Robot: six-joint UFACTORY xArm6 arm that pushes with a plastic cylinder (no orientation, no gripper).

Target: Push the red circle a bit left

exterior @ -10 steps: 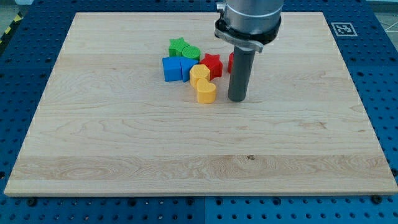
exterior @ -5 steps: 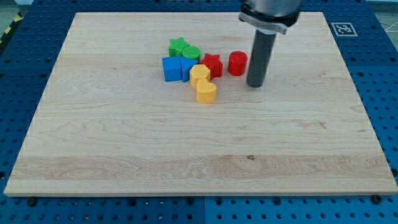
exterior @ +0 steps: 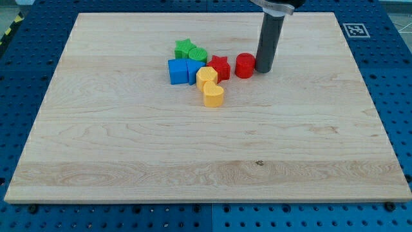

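Red circle [exterior: 244, 66]: tabletop [exterior: 193, 154] upper middle, just right of red star [exterior: 220, 67].
My tip [exterior: 264, 70]: at circle's right edge, prob. touching.
Jaws: none, plain rod.
In the way, left: red star, yellow blocks [exterior: 210, 86], blue [exterior: 183, 71], green [exterior: 191, 50].
Marker: fiducial tag [exterior: 354, 29], top right corner.

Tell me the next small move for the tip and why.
Probably slide my tip a short way toward the view's left. It sits right beside the red circle, on its right, so a leftward nudge should push it toward the red star; stop short of contact.
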